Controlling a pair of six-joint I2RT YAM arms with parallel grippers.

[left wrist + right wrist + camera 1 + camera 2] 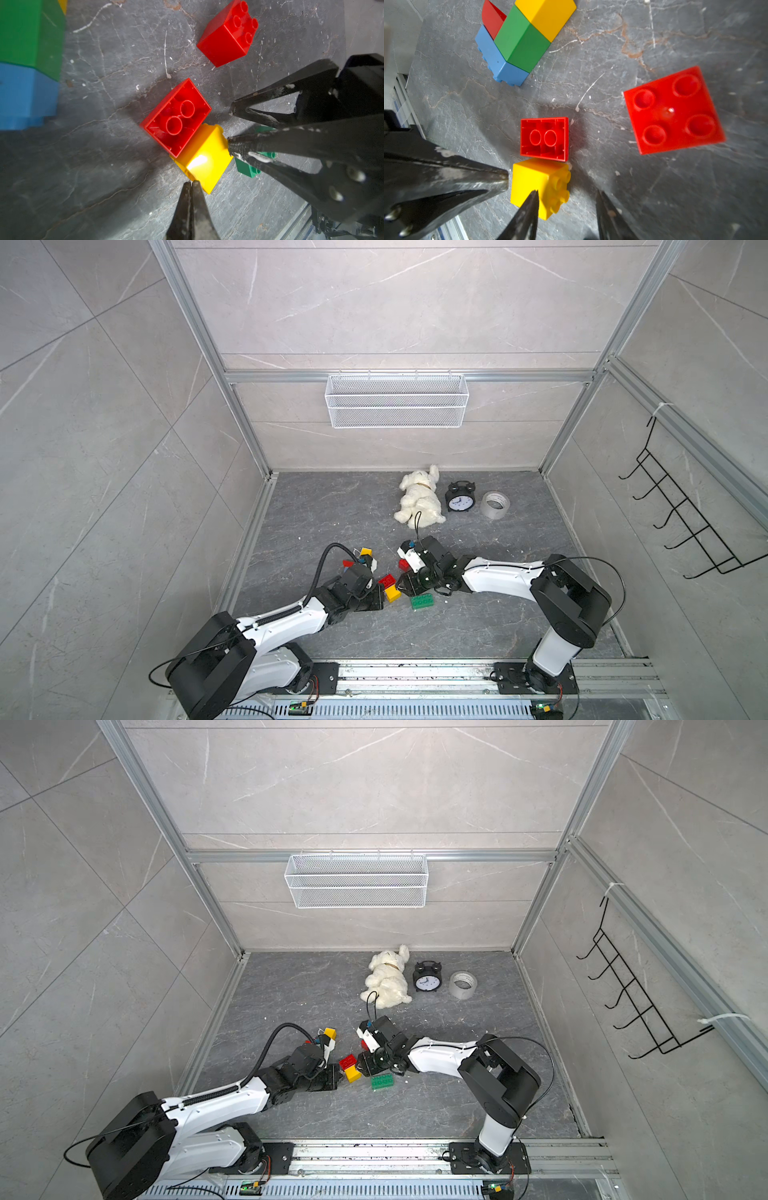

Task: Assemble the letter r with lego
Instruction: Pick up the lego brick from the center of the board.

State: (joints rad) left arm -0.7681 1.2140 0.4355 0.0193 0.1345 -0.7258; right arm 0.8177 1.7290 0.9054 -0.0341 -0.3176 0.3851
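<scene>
Nearest the arm bases, a flat green brick (423, 601) lies studs up on the dark stone tabletop (478, 626), just beside the right gripper (566, 197). That gripper's jaws stand apart with nothing clamped. In the right wrist view one finger crosses in front of the yellow brick (537, 185) and the other stands clear past its studs. The yellow brick lies on its side, touching an upturned red brick (544, 139) whose hollow underside faces up. On the yellow brick's opposite side is the left gripper (191, 184), its jaws pressed together, tips at the brick's edge, gripping nothing. A little farther off, apart from this pair, a square red brick (672, 110) sits studs up. Beyond the left wrist a joined stack (517, 41) lies on its side: blue, green and yellow in a row, with a red piece beside the green. Far back by the wall lie a white plush toy (419, 499), a black alarm clock (459, 499) and a roll of grey tape (494, 504). A white mesh basket (397, 400) hangs on the wall above.
</scene>
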